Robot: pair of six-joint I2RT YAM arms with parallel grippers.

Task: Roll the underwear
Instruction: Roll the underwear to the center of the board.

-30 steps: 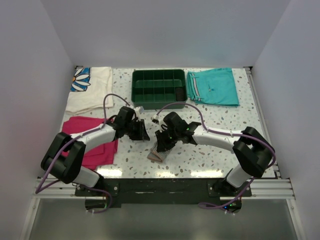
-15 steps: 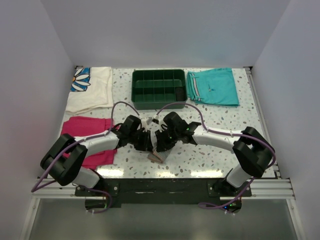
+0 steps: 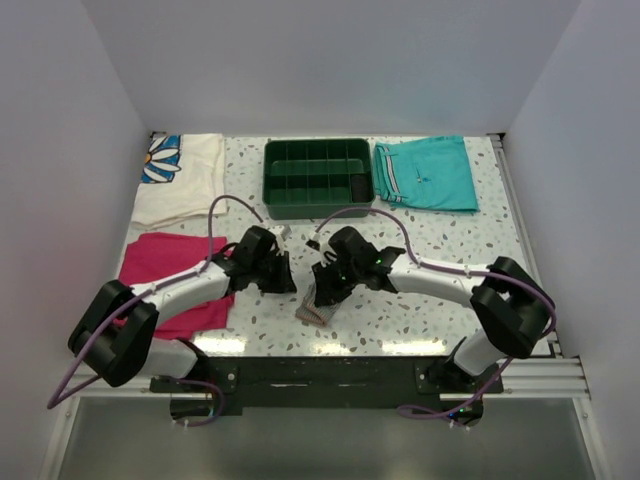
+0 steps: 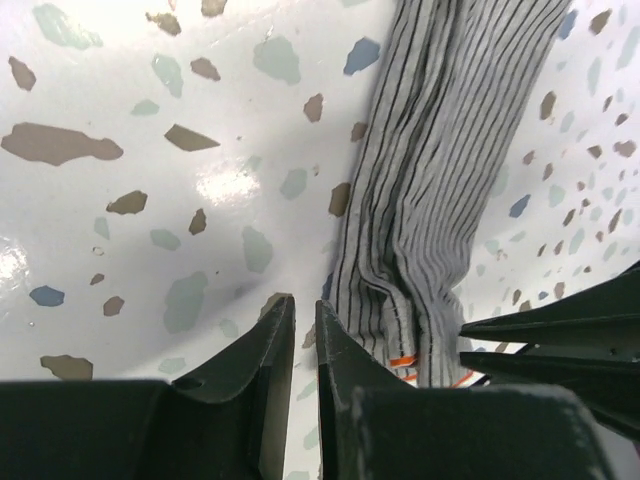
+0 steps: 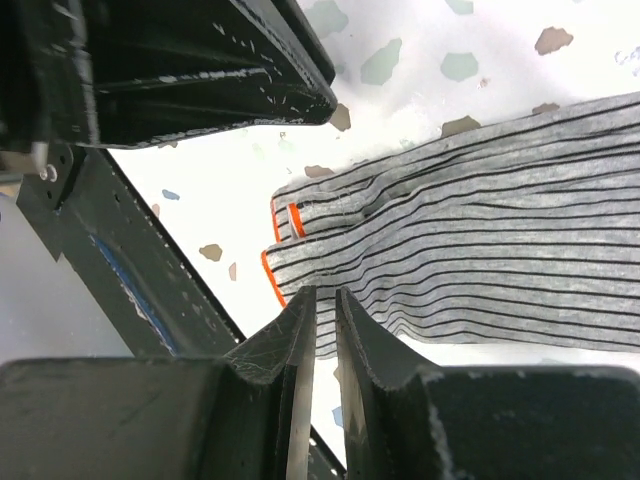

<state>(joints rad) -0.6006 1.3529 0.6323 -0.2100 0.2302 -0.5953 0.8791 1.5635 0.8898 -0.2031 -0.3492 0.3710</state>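
Since a second ago the left claw [image 3: 284, 282] has swung in beside the underwear [image 3: 314, 307], going right up against the right claw [image 3: 322, 290] half a second back and now sitting a little off to its left; the cloth and the right claw have not shifted. The underwear lies as a narrow folded strip of grey-and-white stripes close to the middle of the near edge of the surface [image 3: 400, 322], running from the right claw toward that edge. The right claw is closed above the strip, whose near end shows the reddish trim, its fingers nearly together with no cloth between them. The left claw has its tips down at the surface just beside the strip's left edge, jaws drawn nearly together with only a thin slit and no cloth in it. Magenta cloth [image 3: 165, 258] lies near the left edge, a white flower-print cloth [image 3: 190, 175] in the far left corner, a green tray [image 3: 310, 211] at the far edge, and teal shorts [image 3: 425, 172] to its right.
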